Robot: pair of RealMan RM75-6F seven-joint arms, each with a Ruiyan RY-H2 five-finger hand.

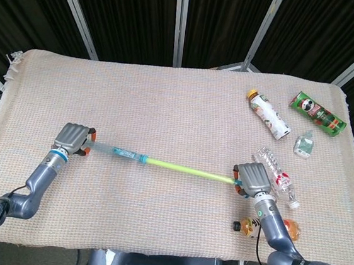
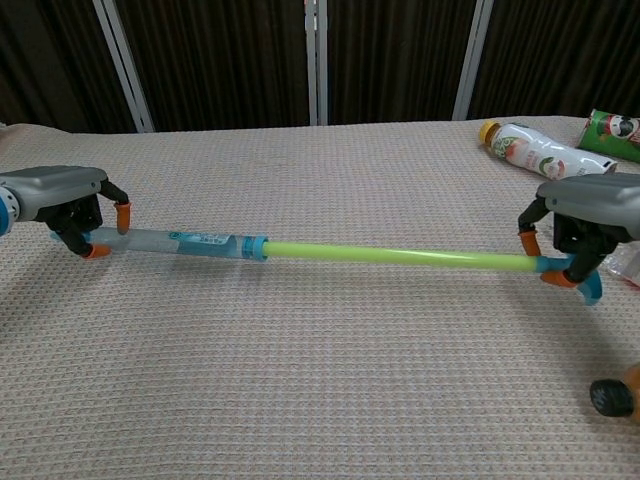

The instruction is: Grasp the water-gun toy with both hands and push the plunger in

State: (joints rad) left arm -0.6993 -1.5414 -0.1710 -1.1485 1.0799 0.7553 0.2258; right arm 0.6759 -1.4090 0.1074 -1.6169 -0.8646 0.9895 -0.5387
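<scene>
The water-gun toy is a clear blue barrel [image 1: 119, 152] [image 2: 195, 243] with a long yellow-green plunger rod [image 1: 189, 170] [image 2: 400, 257] drawn far out. It is lifted off the woven cloth, held at both ends. My left hand [image 1: 72, 137] [image 2: 62, 194] grips the barrel's far left end. My right hand [image 1: 252, 178] [image 2: 588, 205] grips the blue plunger handle [image 2: 588, 288] at the right end. Orange fingertips [image 2: 121, 213] curl around the toy on both sides.
On the cloth-covered table [image 1: 167, 106], at the right: a lying juice bottle [image 1: 268, 114] [image 2: 538, 151], a green can [image 1: 317, 112], a small clear bottle [image 1: 303, 144], a crushed water bottle [image 1: 278, 175]. A small orange bottle with a black cap [image 1: 288, 228] [image 2: 610, 396] lies by my right forearm.
</scene>
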